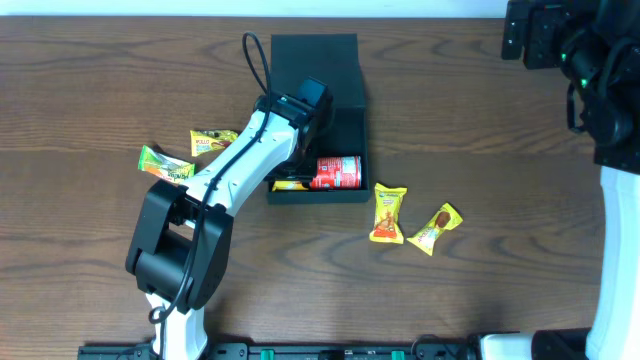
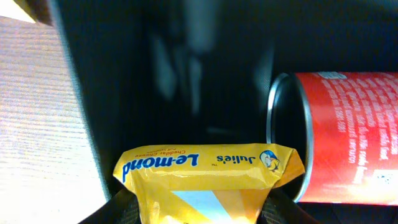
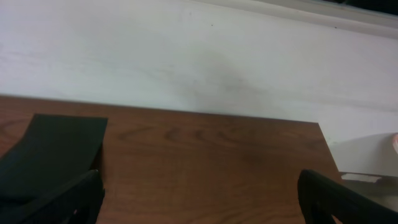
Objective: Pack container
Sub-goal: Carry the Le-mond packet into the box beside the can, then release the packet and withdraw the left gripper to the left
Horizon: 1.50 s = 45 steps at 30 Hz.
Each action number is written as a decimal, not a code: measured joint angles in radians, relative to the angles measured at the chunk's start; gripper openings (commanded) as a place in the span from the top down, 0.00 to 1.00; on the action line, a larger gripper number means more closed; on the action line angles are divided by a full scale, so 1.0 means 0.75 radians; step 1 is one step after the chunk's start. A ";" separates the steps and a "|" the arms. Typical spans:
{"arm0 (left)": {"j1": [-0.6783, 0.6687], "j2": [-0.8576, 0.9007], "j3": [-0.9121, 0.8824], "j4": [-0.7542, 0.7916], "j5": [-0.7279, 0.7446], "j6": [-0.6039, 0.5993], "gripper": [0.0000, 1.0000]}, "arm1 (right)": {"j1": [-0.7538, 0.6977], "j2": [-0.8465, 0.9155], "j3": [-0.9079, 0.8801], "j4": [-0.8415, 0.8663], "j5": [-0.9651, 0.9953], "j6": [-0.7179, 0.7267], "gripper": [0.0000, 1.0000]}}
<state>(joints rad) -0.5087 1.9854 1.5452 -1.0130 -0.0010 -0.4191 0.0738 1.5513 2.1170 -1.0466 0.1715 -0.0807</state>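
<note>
The container (image 1: 350, 130) is a dark square box at the table's middle, its flap lid (image 1: 315, 62) open and lying flat behind it. A red can (image 1: 338, 172) lies on its side inside, also showing in the left wrist view (image 2: 348, 137). My left gripper (image 2: 199, 208) is down inside the container (image 2: 155, 74), shut on a yellow Le-mond packet (image 2: 208, 171) that sits next to the can's end. The packet's edge shows from overhead (image 1: 289, 184) at the box's front left. My right gripper (image 3: 199, 199) is open and empty, high at the far right (image 1: 540, 35).
Two snack packets (image 1: 213, 141) (image 1: 166, 165) lie left of the box. Two more yellow-orange packets (image 1: 388, 213) (image 1: 435, 229) lie to its front right. The left arm (image 1: 235, 165) crosses the box's left edge. A white wall stands behind the table (image 3: 199, 62).
</note>
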 measured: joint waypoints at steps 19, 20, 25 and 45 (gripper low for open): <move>-0.001 0.000 0.000 0.003 0.038 0.086 0.39 | 0.000 0.000 0.000 0.000 0.000 0.000 0.01; 0.000 0.000 0.000 0.003 0.041 0.079 0.34 | 0.001 -0.001 0.000 -0.001 0.000 0.000 0.01; -0.001 0.000 0.000 0.003 0.060 0.087 0.34 | 0.000 -0.001 0.000 -0.001 -0.002 0.000 0.01; 0.000 0.000 0.290 -0.201 -0.133 0.087 0.45 | 0.001 -0.001 0.000 0.005 -0.023 0.000 0.01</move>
<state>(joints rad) -0.5087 1.9854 1.7626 -1.1641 -0.1009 -0.3538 0.0742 1.5509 2.1170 -1.0428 0.1539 -0.0807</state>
